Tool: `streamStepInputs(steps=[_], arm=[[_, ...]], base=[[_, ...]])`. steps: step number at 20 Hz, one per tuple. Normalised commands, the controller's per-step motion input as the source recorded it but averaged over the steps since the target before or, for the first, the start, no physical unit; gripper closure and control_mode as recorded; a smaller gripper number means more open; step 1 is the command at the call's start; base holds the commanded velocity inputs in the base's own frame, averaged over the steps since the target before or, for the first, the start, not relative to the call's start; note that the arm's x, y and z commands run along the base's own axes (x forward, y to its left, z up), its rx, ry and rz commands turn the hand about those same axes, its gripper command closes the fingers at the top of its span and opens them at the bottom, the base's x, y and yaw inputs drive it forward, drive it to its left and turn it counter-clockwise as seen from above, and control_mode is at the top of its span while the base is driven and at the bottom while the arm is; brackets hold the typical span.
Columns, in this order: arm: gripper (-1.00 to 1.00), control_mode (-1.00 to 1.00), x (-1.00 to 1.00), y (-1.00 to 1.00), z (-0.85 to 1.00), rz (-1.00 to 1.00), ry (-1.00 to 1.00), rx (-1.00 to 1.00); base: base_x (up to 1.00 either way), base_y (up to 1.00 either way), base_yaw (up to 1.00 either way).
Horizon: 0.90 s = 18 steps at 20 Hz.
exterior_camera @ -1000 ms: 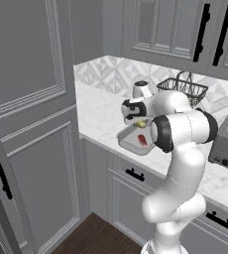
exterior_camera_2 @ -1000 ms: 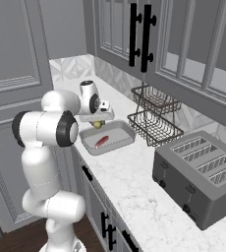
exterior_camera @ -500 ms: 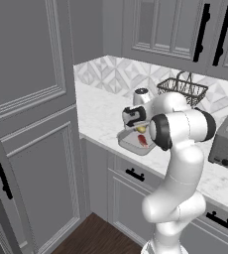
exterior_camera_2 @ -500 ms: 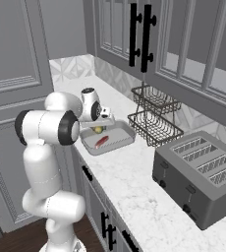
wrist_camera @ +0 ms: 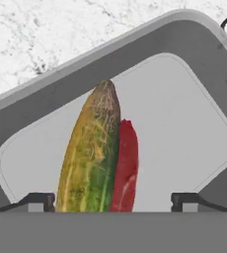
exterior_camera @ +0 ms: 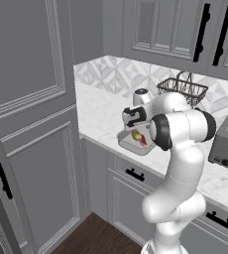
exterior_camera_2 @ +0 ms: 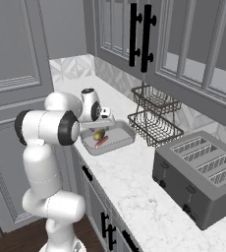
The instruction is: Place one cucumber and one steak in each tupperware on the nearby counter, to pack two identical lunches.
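Observation:
A grey tupperware [wrist_camera: 184, 34] sits on the white marble counter [wrist_camera: 36, 34] near its front edge. In it lie a yellow-green cucumber [wrist_camera: 91, 153] and, right beside it, a red steak [wrist_camera: 127, 168]. My gripper [wrist_camera: 113, 200] hovers just above them, open, with its fingertips [wrist_camera: 36, 200] standing wide on either side of the cucumber and clear of it. In the left base view the gripper [exterior_camera: 134, 120] hangs over the tupperware [exterior_camera: 123, 144] with the cucumber [exterior_camera: 136, 135] and steak [exterior_camera: 143, 141]. The right base view shows the gripper [exterior_camera_2: 103, 123], tupperware [exterior_camera_2: 127, 133], cucumber [exterior_camera_2: 99, 134] and steak [exterior_camera_2: 101, 142].
A black two-tier wire basket [exterior_camera_2: 154, 113] stands behind the tupperware against the backsplash. A grey toaster [exterior_camera_2: 203, 172] sits further right on the counter. Tall grey cabinet doors [exterior_camera: 31, 124] rise at the left end, and upper cabinets hang overhead.
The hand came down over the tupperware with the cucumber in its jaws, then the jaws opened. The cucumber now lies in the tupperware beside the steak.

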Motion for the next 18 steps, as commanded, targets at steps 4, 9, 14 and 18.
streamStepInputs(steps=[4,9,14,18], arm=[[-1.0,-1.0,-0.02,0.0,0.35,0.0,0.04,0.0],[-1.0,-1.0,-0.59,-0.01,0.16,0.0,-0.04,0.0],[-1.0,-1.0,-0.32,0.0,0.0,0.0,-0.03,0.0],[-1.0,-1.0,-0.26,0.0,0.0,0.0,-0.02,0.0]], base=[[0.0,0.0,0.0],[0.0,0.0,0.0],[0.0,0.0,0.0],[0.0,0.0,0.0]])
